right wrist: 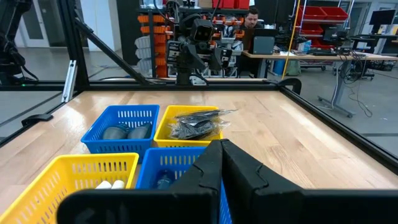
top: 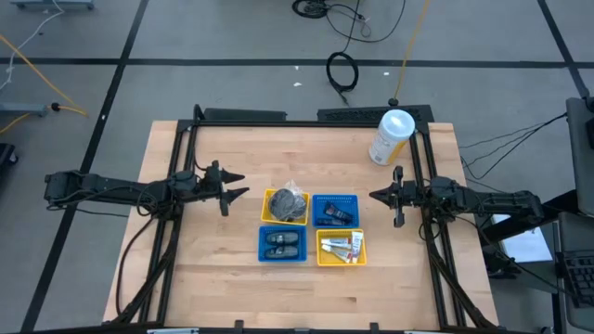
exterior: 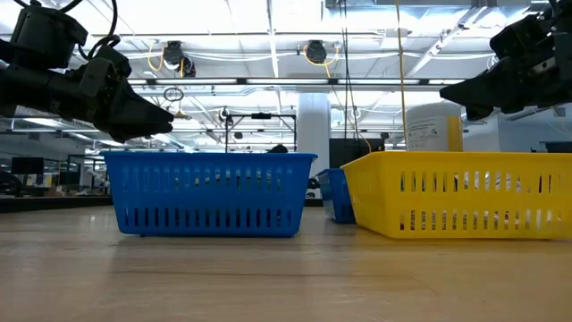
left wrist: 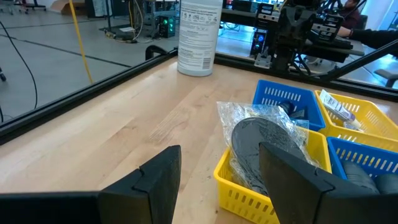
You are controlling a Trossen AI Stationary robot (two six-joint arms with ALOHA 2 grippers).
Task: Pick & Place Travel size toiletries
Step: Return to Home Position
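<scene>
Table [top: 213, 278] of pale wood fills the middle of your overhead frame. Your left gripper [top: 243, 184] hovers at centre-left, fingers spread apart and holding nothing. Your right gripper [top: 372, 195] hovers at centre-right, fingers pressed together on nothing. White canister [top: 392, 136] stands upper right. Four baskets cluster at centre:
- upper yellow basket [top: 264, 218] holds a bagged grey brush [top: 288, 200]
- upper blue basket [top: 334, 198] holds dark items [top: 336, 215]
- lower blue basket [top: 262, 246] holds grey pieces [top: 283, 243]
- lower yellow basket [top: 342, 263] holds white tubes [top: 342, 247]
</scene>
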